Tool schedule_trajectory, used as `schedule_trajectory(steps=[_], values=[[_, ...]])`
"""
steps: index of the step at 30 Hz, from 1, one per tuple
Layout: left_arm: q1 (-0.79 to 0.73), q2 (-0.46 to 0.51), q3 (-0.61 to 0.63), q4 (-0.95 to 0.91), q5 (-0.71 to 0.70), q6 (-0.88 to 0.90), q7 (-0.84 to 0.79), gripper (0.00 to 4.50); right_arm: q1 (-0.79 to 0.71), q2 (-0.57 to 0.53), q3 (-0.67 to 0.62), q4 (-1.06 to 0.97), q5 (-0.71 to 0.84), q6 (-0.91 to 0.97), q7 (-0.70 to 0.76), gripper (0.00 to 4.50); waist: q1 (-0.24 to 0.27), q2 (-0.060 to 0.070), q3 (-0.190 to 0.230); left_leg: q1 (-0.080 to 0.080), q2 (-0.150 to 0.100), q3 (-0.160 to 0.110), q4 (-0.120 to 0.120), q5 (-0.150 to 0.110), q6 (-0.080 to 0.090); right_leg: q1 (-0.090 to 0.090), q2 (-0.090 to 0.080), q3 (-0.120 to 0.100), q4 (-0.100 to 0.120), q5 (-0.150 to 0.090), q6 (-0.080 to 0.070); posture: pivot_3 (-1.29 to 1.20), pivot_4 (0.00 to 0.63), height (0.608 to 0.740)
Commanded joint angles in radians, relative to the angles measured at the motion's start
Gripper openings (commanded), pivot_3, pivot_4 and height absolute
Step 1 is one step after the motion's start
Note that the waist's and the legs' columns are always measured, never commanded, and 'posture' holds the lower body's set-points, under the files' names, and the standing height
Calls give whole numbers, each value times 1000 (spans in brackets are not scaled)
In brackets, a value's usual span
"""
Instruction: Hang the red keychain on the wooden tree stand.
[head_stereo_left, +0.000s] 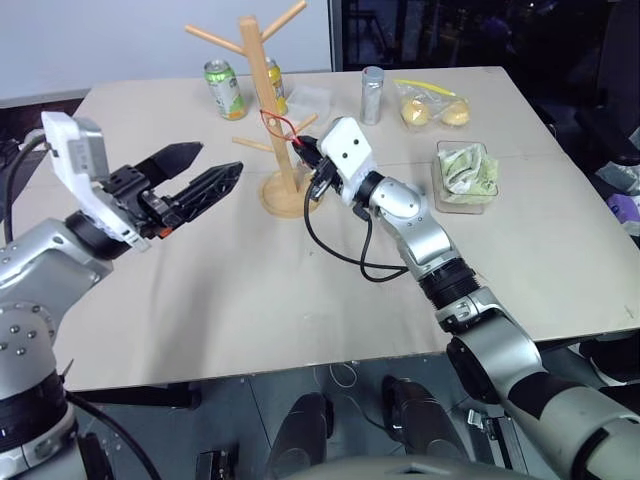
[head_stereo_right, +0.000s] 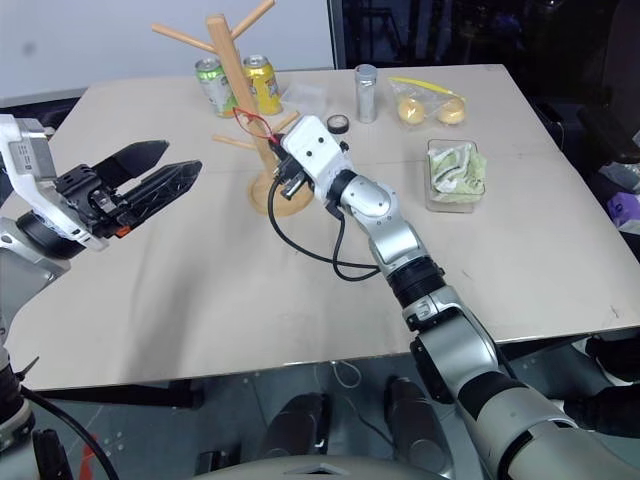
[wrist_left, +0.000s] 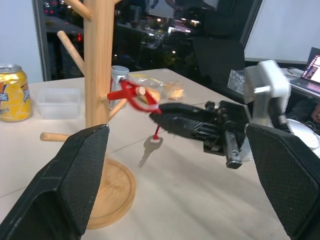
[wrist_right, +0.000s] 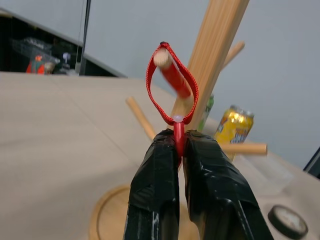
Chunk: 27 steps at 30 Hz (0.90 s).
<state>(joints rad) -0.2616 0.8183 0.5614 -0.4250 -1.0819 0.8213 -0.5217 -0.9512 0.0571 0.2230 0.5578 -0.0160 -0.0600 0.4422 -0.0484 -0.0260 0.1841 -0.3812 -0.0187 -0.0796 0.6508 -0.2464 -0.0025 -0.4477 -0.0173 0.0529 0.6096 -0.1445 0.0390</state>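
Observation:
The wooden tree stand (head_stereo_left: 262, 95) rises from its round base (head_stereo_left: 283, 196) at the back middle of the table. The red keychain (wrist_right: 172, 85) has its cord loop slipped over the tip of a lower peg (wrist_right: 161, 58) on the stand's front side. Its small silver key (wrist_left: 149, 150) dangles below. My right gripper (wrist_right: 180, 136) is shut on the cord just beneath the loop, close against the stand. My left gripper (head_stereo_left: 220, 158) hovers open to the left of the stand, pointing at it, with nothing between its fingers (wrist_left: 75, 185).
Behind the stand are a green can (head_stereo_left: 225, 88), a yellow can (head_stereo_left: 272, 85) and a clear plastic box (head_stereo_left: 310, 98). A silver can (head_stereo_left: 372, 95), a bag of yellow food (head_stereo_left: 432, 105) and a tub with a green and white cloth sit to the right. A black cable (head_stereo_left: 340, 255) hangs from my right wrist.

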Motion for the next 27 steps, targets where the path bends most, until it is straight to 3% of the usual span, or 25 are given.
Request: schedule_trajectory(steps=[1, 3, 5, 7, 8, 11, 13, 19, 24, 27], values=[[-16, 18, -2, 0, 14, -27, -19, 4500, -21, 2, -1, -42, 0, 44, 13, 132, 0, 0, 0, 0, 0, 0, 0, 0, 0, 0, 0, 0, 0, 0, 0, 0, 150, 740], [-17, 20, -6, 4, 19, -30, -25, 4500, -14, -3, 3, -54, 0, 70, 31, 840, -2, 0, 0, 0, 0, 0, 0, 0, 0, 0, 0, 0, 0, 0, 0, 0, 150, 740], [-23, 26, -19, 14, 37, -32, -31, 4500, 5, -18, 7, -90, 9, 104, 63, 1260, -4, 0, 0, 0, 0, 0, 0, 0, 0, 0, 0, 0, 0, 0, 0, 0, 150, 740], [-27, 34, -38, 25, 70, -39, -38, 4500, 29, -40, 7, -141, 16, 135, 93, 2264, -6, 0, 0, 0, 0, -1, 0, 0, 0, 0, 0, 0, 0, 0, 0, 0, 150, 740], [-33, 35, -44, 29, 78, -41, -40, 4500, 43, -58, 5, -171, 19, 152, 113, 2424, -7, 0, 0, 0, 0, -1, 0, 0, 0, 0, 0, 0, 0, 0, 0, 0, 150, 740], [-46, 50, -58, 44, 99, -41, -48, 4500, 90, -128, -3, -273, 39, 220, 183, 3848, -6, 0, 0, -1, -1, -1, 0, 0, 0, 0, 0, -1, -1, 0, 0, 0, 150, 740], [-50, 67, -64, 56, 117, -36, -63, 4500, 119, -189, -15, -345, 64, 276, 236, 4409, -7, 0, 0, -1, -1, -1, 0, 0, 0, 0, -1, -1, -1, 0, 0, 0, 150, 740], [-89, 174, -165, 149, 242, -50, -171, 4500, 127, -464, -149, -576, 297, 627, 449, 4409, -9, 2, 2, -1, -1, -1, 0, 0, 0, 0, 0, -1, -1, 0, 0, 0, 150, 740], [-122, 248, -225, 222, 313, -79, -311, 4500, 59, -591, -269, -704, 537, 971, 503, 4409, -24, 2, 3, 0, 1, 0, -2, 0, 0, -1, 1, 0, -1, -1, -1, 0, 150, 740], [-166, 262, -250, 277, 354, -99, -350, 4500, 45, -614, -282, -750, 599, 1047, 488, 4409, -23, 2, 3, 0, 2, 1, -3, 0, 0, -1, 1, 0, -1, -1, -1, 0, 150, 740]])
